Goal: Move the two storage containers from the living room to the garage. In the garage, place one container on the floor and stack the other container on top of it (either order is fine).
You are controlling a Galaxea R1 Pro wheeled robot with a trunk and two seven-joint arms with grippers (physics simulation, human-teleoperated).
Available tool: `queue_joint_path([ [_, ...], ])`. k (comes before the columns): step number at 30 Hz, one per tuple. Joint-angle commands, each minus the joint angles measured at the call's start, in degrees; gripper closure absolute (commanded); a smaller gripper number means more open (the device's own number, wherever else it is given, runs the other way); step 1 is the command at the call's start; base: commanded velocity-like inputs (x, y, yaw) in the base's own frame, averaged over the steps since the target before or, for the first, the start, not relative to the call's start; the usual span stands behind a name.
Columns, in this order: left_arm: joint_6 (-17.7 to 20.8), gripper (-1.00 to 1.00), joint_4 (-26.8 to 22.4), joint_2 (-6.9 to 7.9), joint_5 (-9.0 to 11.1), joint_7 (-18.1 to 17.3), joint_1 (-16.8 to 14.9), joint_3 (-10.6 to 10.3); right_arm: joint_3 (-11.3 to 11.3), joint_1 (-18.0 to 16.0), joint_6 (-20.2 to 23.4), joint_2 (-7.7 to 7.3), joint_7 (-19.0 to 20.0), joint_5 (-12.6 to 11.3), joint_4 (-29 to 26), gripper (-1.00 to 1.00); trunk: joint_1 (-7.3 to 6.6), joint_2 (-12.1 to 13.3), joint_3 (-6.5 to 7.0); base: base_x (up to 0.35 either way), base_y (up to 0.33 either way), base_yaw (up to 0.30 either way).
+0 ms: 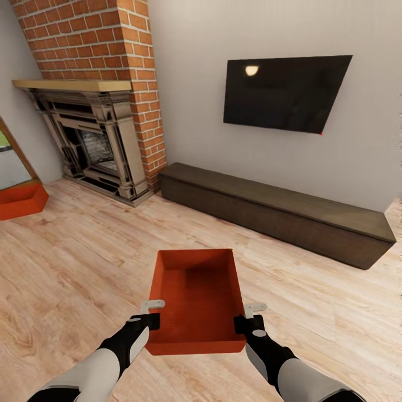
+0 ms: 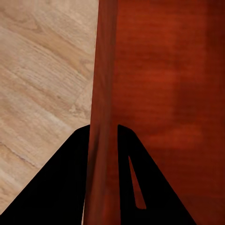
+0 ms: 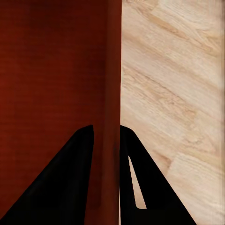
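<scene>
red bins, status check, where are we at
Left tool and right tool each clamped on a side wall of the held container. Second container on wood floor by fireplace. Nothing in the way ahead.

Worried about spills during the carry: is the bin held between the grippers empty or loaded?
Empty. The head view shows the held storage container's bare red floor, nothing inside it.

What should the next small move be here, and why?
Probably turn the base away and carry the container out. The left gripper and right gripper each pinch a side wall, and it is in the living room, over wood floor.
</scene>
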Motion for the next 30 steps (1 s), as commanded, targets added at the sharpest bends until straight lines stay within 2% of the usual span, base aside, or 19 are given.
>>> queue_joint_path([
  [1,0.32,1.00,-0.29,-0.06,-0.05,0.47,0.01,0.02,-0.11,-0.06,-0.20,0.16,0.05,-1.26,0.15,1.00,0.00,-0.03,0.04,0.000,0.000,-0.144],
  [30,0.32,1.00,-0.29,-0.06,-0.05,0.47,0.03,0.04,-0.12,-0.06,-0.21,0.23,0.05,-1.26,0.15,1.00,0.00,-0.03,2.52,0.000,0.000,-0.146],
])
